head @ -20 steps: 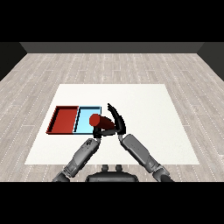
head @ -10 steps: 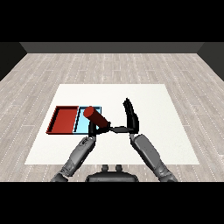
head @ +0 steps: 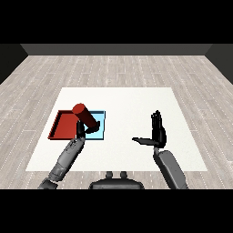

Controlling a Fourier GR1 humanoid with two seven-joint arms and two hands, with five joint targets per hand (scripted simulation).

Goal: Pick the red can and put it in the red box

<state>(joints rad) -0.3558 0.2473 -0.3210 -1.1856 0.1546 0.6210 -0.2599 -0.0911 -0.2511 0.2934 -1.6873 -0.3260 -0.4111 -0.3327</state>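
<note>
On the white table point(head: 136, 98) the flat red tray point(head: 61, 127) lies leftmost, touching the light blue tray point(head: 101, 119) beside it; the black left hand point(head: 81, 130) has its fingers curled round the lower end of the red cylindrical can point(head: 85, 116), which is tilted, lifted, its top leaning over the seam between the two trays; well apart to the right, the black right hand point(head: 158, 133) stands upright, fingers straight, thumb stuck out sideways, holding nothing.
</note>
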